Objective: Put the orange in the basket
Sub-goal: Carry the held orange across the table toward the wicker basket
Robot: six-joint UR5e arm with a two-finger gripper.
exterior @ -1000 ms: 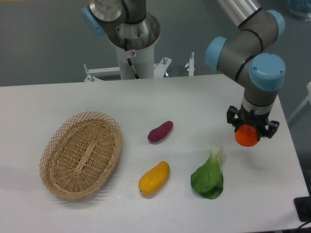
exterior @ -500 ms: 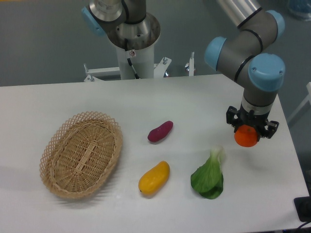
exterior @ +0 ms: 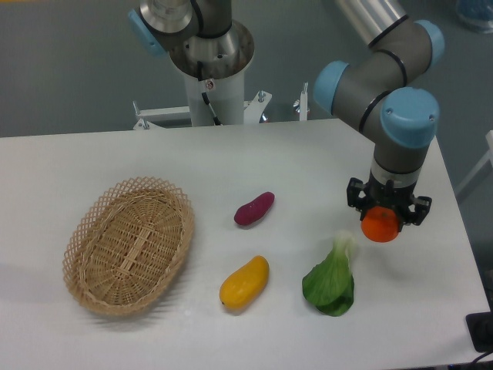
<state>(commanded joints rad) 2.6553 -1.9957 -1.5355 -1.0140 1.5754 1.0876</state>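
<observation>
The gripper (exterior: 380,219) hangs over the right part of the table, its black fingers pinched on the orange (exterior: 380,226), which bulges out below them, lifted clear of the surface, just above and right of the leafy green's pale stalk end. Above it rises the grey arm (exterior: 385,85) with its blue-capped joints, reaching in from the upper right of the view. The white table (exterior: 231,162) fills most of the picture, and the arm's round metal base (exterior: 208,58) stands behind the far edge. The basket (exterior: 129,244), an oval of light tan wicker with an open lattice rim, lies on the left side of the table, well apart from the orange, with nothing showing inside. The leafy green (exterior: 331,279), dark green with a whitish stem, lies flat near the front, right of centre. Left of it, between the green and the basket, lies a yellow-orange mango-like fruit (exterior: 244,282), elongated and tilted. A smaller purple sweet potato (exterior: 254,208) rests farther back, near the table's middle, apart from the other items.
</observation>
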